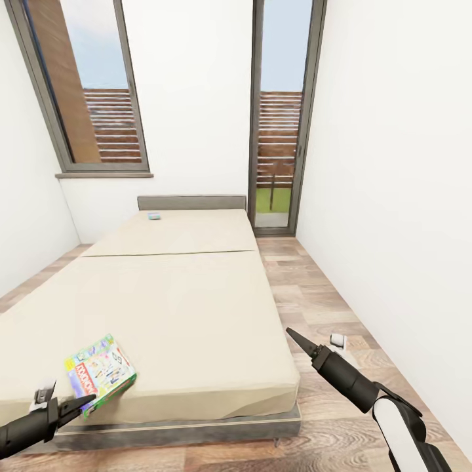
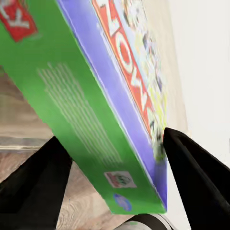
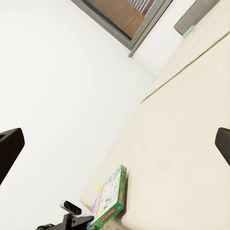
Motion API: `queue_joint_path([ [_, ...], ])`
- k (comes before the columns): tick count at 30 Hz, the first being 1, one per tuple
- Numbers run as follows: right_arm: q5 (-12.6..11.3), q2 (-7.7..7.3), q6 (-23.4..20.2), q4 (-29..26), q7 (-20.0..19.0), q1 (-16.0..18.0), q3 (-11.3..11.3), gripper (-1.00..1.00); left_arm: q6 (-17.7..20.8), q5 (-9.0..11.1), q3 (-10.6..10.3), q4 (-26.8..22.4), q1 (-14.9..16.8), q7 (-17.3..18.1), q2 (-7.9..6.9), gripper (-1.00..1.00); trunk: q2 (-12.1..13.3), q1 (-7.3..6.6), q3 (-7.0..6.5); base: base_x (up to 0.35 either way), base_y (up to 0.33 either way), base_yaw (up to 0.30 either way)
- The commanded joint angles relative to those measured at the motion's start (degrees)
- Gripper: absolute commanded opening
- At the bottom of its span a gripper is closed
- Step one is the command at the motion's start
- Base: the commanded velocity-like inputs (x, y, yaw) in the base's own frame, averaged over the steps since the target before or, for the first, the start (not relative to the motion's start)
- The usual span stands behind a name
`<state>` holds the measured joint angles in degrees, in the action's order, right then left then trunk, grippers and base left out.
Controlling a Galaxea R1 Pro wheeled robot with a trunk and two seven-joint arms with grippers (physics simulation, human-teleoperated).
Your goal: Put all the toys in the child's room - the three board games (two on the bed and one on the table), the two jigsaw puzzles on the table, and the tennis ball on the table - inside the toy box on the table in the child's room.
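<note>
Bed (image 1: pixel 177 288) is the reference here: cream mattress, grey edge, headboard (image 1: pixel 191 202) at the far end under the white wall.

Near-left corner of the bed: green board game (image 1: pixel 100 371), yellow-green-red cover, tilted, corner hanging over the bed's near edge. Left gripper (image 1: pixel 77 401) is at that corner. Left wrist view shows the box (image 2: pixel 96 96) between the two fingers (image 2: pixel 33 182), one on the green underside, the other against the printed cover — clamped on the game. The box looks lifted at an angle off the mattress rather than lying flat; can't tell whether its far edge is touching the bed.

Second game: small bluish flat item (image 1: pixel 154 216) at the head end of the bed, just in front of the headboard, too small to read. Right wrist view catches it (image 3: pixel 189 31) by the headboard as well.

Right gripper (image 1: pixel 296 338) hangs over the wood floor (image 1: pixel 314 295) off the bed's right side, near the foot corner, touching nothing. In the right wrist view its fingertips (image 3: pixel 9 148) sit at opposite edges of the frame, spread wide, nothing between them. That view also shows the green game (image 3: pixel 111 199) tilted, cover up, at the bed's corner with the left gripper at its near corner.

Beyond the bed: window (image 1: pixel 88 92) left of the headboard, glass door (image 1: pixel 282 118) to its right.
</note>
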<state>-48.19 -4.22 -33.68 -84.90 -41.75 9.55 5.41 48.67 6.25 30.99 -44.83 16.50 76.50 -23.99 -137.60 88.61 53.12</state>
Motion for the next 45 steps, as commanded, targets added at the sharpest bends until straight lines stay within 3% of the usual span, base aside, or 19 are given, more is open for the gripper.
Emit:
queue_joint_path([
  [1, -0.37, 0.00, -0.42, 0.00, -0.03, 0.03, 0.04, 1.00, 0.55, 0.08, 0.03, 0.01, 0.03, 0.14, 0.00, -1.00, -0.02, -0.01, 0.06, 0.000, -0.001, 0.000],
  [16, -0.34, 0.00, -0.42, 0.00, -0.01, 0.03, 0.04, 1.00, 0.64, 0.10, 0.03, 0.01, 0.03, 0.22, -0.04, -1.00, -0.02, -0.01, 0.06, 0.000, 0.000, 0.000],
  [40, -0.40, 0.00, -0.57, 1.56, 0.02, 0.39, -0.04, 1.00, 0.63, 0.12, 0.03, 0.01, 0.03, 0.15, -0.08, -1.00, 9.20, -5.06, -4.07, 0.000, 0.000, 0.000],
  [45, -0.41, -0.06, -1.03, 1.88, 2.44, 1.17, -0.11, 1.00, 0.88, 0.15, 0.03, -0.17, 0.03, 0.16, -0.15, -1.00, 10.81, -5.94, -4.79, 0.000, 0.000, 0.000],
])
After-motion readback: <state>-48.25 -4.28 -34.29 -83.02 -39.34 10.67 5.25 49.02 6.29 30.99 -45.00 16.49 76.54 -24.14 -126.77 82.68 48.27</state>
